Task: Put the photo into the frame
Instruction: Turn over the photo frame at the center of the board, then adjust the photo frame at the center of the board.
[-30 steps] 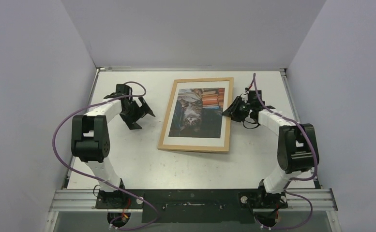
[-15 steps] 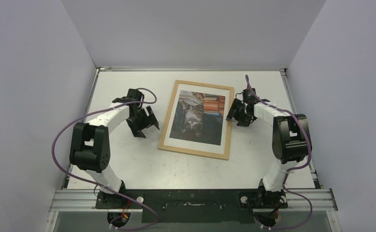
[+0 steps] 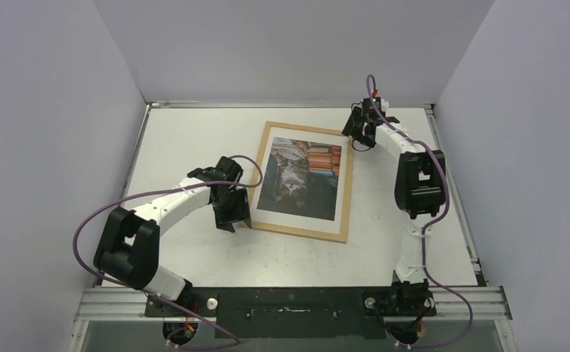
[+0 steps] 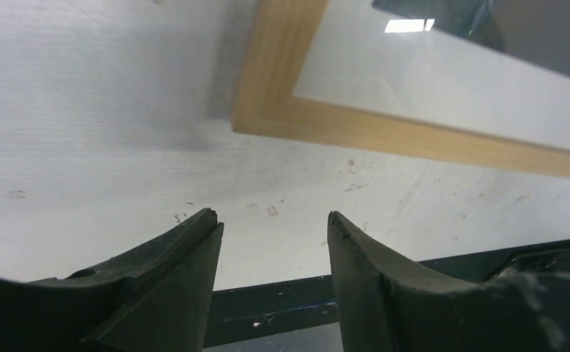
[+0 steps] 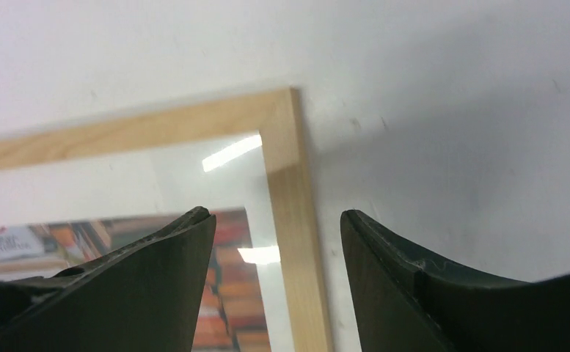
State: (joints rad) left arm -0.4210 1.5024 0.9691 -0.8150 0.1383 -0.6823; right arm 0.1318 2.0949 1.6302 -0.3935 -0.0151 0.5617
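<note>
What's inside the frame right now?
The photo, cat-and-books print facing up, lies inside the frame with a white margin around it. Anything under the photo is covered.

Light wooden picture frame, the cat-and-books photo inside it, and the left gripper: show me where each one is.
Light wooden picture frame (image 3: 348, 183), top external view, on its right-hand wood strip.
Cat-and-books photo (image 3: 300, 178), top external view, middle of the printed picture.
Left gripper (image 4: 272, 220), left wrist view, midway between its two fingertips.
</note>
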